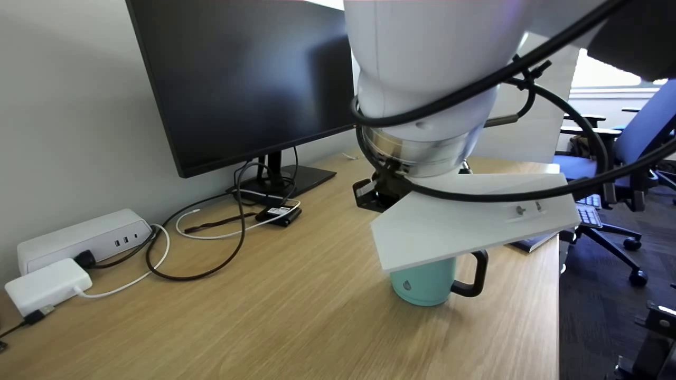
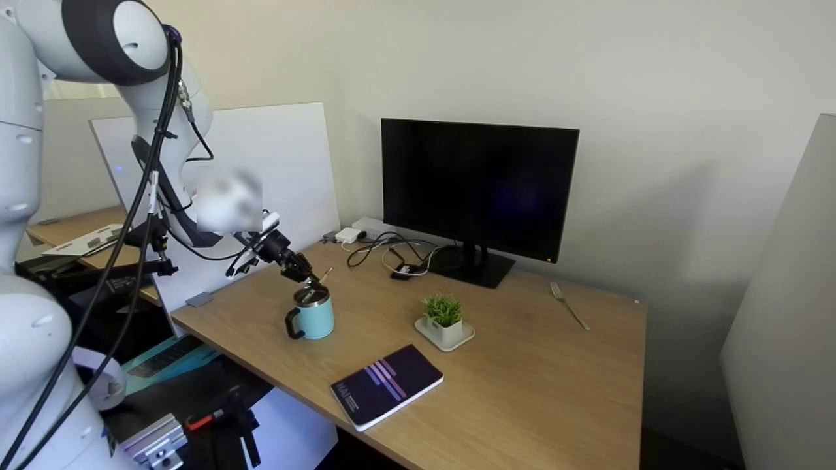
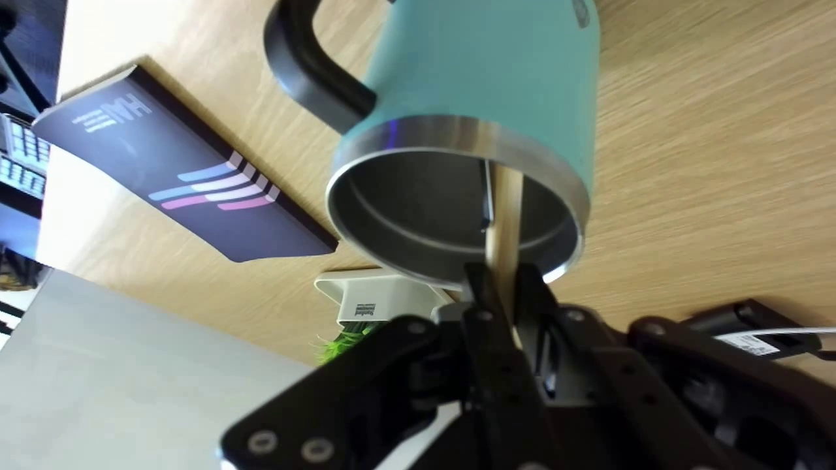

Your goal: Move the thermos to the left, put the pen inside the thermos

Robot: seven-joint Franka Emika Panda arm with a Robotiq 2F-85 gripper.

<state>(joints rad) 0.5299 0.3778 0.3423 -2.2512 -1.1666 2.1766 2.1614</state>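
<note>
Pen (image 3: 505, 222) pinched between jaws, lower end inside thermos (image 3: 486, 75) (teal, upright on desk (image 2: 542, 378)).

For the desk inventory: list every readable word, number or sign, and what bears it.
"HAI": dark notebook; smaller lines beside it blurred.
"Stanford": plant pot, upside down in the wrist view; smaller print blurred.
Drop-shaped logo, wordless: teal thermos.
Sticker on black adapter: too small to read.
Numbers: none readable.
</note>
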